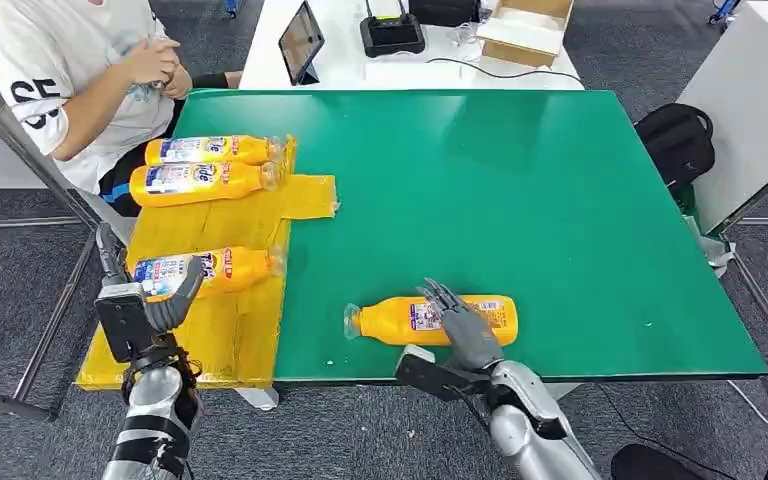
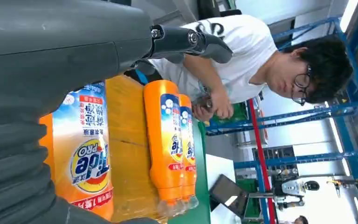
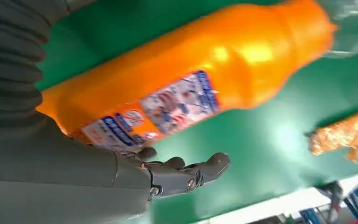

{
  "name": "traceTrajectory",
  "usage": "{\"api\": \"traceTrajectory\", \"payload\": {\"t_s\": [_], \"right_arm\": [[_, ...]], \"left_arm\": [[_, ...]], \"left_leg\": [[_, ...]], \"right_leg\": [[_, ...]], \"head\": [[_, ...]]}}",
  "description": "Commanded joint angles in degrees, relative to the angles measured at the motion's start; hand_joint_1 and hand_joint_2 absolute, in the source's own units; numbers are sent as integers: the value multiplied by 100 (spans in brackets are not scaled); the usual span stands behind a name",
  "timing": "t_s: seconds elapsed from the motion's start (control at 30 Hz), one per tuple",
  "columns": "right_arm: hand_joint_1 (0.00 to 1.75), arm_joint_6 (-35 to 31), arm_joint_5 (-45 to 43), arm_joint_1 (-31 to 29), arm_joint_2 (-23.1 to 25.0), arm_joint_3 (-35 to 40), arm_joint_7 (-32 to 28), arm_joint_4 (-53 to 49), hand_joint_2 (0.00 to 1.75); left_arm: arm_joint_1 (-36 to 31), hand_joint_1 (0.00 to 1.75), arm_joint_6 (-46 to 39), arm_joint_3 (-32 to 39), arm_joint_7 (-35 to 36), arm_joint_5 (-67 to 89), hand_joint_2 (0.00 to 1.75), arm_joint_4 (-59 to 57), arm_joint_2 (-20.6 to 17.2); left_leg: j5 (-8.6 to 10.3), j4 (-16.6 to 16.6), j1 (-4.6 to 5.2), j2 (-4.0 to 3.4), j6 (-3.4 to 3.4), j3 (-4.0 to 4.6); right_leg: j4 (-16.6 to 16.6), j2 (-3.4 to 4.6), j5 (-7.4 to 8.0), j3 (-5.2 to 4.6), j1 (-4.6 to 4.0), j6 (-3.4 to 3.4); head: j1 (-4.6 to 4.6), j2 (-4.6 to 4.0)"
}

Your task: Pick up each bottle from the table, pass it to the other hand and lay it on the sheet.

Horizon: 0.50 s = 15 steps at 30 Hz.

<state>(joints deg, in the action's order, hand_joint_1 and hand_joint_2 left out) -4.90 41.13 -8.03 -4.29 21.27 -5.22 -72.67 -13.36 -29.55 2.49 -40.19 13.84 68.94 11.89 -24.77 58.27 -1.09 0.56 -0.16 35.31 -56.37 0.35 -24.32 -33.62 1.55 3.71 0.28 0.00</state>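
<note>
Green table (image 1: 560,200): right hand (image 1: 457,320) spread over bottle (image 1: 400,320), not gripping.

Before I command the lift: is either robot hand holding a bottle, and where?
Left robot hand hovers open over the near sheet bottle at its base end. Right robot hand lies over the table bottle, not closed.

Your robot's arms are silver and jointed, the left hand (image 1: 160,305) and right hand (image 1: 463,325) dark grey (ribbed grey cover, thick thumb, small screws at finger joints).
</note>
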Motion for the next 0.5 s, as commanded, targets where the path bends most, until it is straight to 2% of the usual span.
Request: {"api": "traceTrajectory", "payload": {"t_s": [0.03, 0.5], "right_arm": [[0, 130, -14, -73, -327, -8, 58, 214, 175], [0, 213, 172, -800, -334, 125, 107, 1218, 175]], "left_arm": [[-86, 0, 59, -145, 19, 150, 175, -238, -10], [-296, 0, 356, -209, 45, 78, 175, -740, 95]], "left_leg": [[-4, -4, 0, 0, 7, -15], [-3, -5, 0, -4, 7, -23]], "right_leg": [[6, -7, -4, 17, -3, -12], [9, -4, -1, 26, -4, -16]], "head": [[0, 0], [0, 0]]}}
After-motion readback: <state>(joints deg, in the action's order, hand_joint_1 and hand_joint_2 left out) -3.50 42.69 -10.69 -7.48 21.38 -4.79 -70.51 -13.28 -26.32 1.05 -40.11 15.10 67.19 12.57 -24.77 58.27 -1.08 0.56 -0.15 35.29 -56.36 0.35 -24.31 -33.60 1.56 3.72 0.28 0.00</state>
